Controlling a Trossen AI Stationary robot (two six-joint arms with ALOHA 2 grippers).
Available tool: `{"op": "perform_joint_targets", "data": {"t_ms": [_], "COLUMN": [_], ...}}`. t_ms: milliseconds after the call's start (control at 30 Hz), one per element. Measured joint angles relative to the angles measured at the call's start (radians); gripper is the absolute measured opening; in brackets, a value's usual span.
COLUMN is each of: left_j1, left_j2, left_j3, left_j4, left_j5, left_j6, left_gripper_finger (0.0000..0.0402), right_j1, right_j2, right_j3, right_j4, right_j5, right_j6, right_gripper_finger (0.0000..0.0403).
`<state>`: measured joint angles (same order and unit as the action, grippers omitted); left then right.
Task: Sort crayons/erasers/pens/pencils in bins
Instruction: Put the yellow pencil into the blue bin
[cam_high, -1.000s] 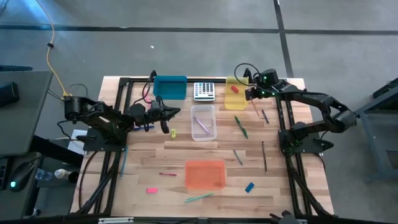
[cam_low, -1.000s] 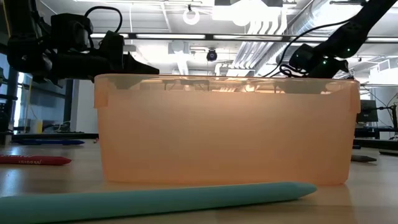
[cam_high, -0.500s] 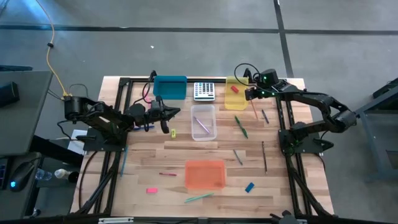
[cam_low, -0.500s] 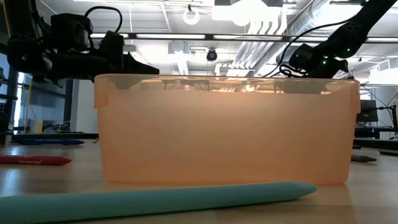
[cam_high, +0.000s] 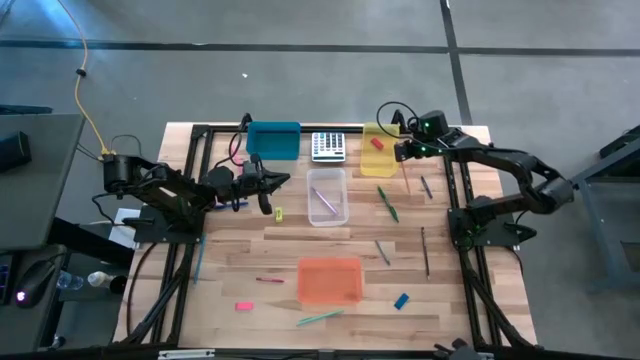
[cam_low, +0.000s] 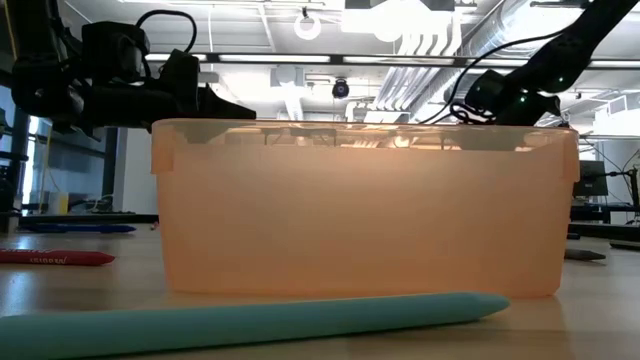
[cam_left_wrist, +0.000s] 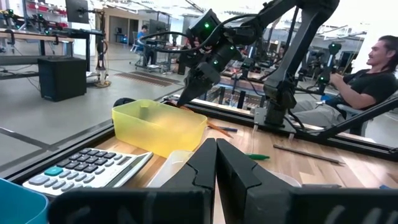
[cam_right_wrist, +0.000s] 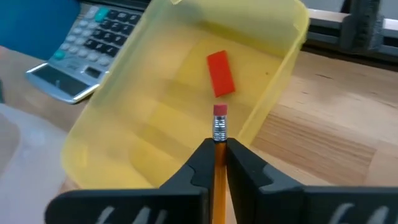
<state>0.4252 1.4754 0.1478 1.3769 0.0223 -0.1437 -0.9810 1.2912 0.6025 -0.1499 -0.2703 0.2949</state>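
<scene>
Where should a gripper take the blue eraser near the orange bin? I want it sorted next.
The blue eraser lies flat on bare wood beside the orange bin, turned at a slant. Come straight down from above, turn the gripper to that slant, and close across its short sides at mid-length.

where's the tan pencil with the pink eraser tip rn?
The tan wooden pencil is clamped in the right gripper, at the far right of the table in the high view, its tip over the translucent yellow bin holding a red eraser.
</scene>
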Motion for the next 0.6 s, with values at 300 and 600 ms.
{"op": "perform_joint_targets", "data": {"t_ms": [300,600], "left_j1": [0.0,-0.033], "left_j2": [0.0,0.0], "left_j3": [0.032,0.234], "left_j4": [-0.02,-0.353], "left_j5": [0.1,0.173], "left_j6": [-0.063,-0.137], "left_gripper_finger": [0.0,0.0002], "right_j1": [0.0,0.126], "right_j2": [-0.148,-0.31], "right_j3": [0.0,-0.012], "right_j4": [-0.096,0.04], "right_j5": [-0.069,-0.225], "right_j6": [-0.039,-0.09], "right_gripper_finger": [0.0018,0.0018]}}
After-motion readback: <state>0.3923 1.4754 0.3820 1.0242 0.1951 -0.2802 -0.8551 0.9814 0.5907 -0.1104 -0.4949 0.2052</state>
